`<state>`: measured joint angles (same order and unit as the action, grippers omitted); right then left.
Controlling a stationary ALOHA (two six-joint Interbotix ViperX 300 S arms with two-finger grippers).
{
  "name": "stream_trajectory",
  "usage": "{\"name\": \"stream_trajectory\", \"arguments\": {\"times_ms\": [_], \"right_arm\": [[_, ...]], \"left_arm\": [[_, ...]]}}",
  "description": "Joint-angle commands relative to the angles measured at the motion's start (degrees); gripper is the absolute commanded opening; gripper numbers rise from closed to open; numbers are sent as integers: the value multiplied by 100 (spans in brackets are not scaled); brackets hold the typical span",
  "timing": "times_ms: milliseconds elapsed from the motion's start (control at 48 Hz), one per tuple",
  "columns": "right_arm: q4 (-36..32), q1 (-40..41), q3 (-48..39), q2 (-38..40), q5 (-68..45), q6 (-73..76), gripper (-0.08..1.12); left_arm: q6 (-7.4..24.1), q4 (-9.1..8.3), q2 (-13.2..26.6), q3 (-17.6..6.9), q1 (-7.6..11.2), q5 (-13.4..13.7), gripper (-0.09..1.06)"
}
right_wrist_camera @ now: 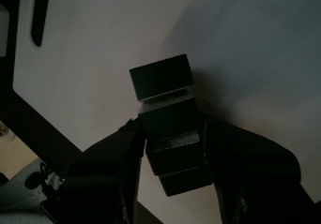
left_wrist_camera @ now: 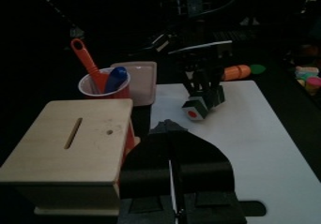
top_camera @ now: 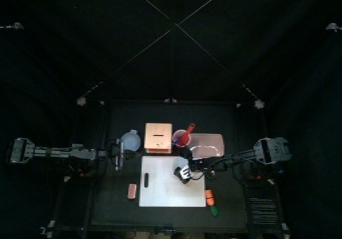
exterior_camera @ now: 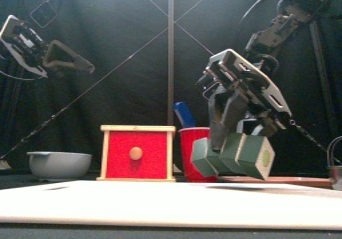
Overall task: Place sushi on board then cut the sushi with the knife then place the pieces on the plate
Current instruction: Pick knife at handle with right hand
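Observation:
My right gripper (exterior_camera: 235,131) is shut on the dark green sushi roll (exterior_camera: 238,153) and holds it just above the white cutting board (exterior_camera: 160,205). The right wrist view shows the roll (right_wrist_camera: 163,82) between both jaws, over the board's surface (right_wrist_camera: 251,40). In the top view this gripper (top_camera: 191,169) is over the board's back right part (top_camera: 167,188). A red cup (left_wrist_camera: 103,82) holds a red knife (left_wrist_camera: 83,59) and a blue knife (left_wrist_camera: 115,76). The pink plate (top_camera: 209,143) lies beside the cup. My left gripper (top_camera: 116,158) rests shut at the left, off the board.
A wooden box with a red drawer front (exterior_camera: 136,153) stands behind the board, and a blue-grey bowl (exterior_camera: 59,163) sits to its left. An orange toy (top_camera: 210,195) carrot with a green top lies right of the board. A small toy (top_camera: 131,191) lies at its left edge.

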<state>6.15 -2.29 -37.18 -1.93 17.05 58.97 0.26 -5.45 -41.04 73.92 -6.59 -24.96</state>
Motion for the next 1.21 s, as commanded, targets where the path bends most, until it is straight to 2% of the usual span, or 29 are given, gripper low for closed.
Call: {"name": "stream_trajectory", "arguments": {"times_ms": [21,354,562,875,1062,1208], "right_arm": [[-220,53,308,53,149,220,59],[-519,9,650,-422,272,1239,76],[-633,-53,817,-598,281,1617,78],[-826,-105,958,-633,290,1758,85],[-817,-167,967,-729,290,1758,94],[-835,-167,967,-606,343,1696,95]], "left_arm": [[9,-9,9,-62,0,-26,-1],[9,-9,9,0,-18,-26,-1],[18,-9,9,79,-9,-18,-1],[9,-18,9,149,53,343,-1],[9,-18,9,149,53,404,-1],[9,-18,9,158,53,396,-1]]}}
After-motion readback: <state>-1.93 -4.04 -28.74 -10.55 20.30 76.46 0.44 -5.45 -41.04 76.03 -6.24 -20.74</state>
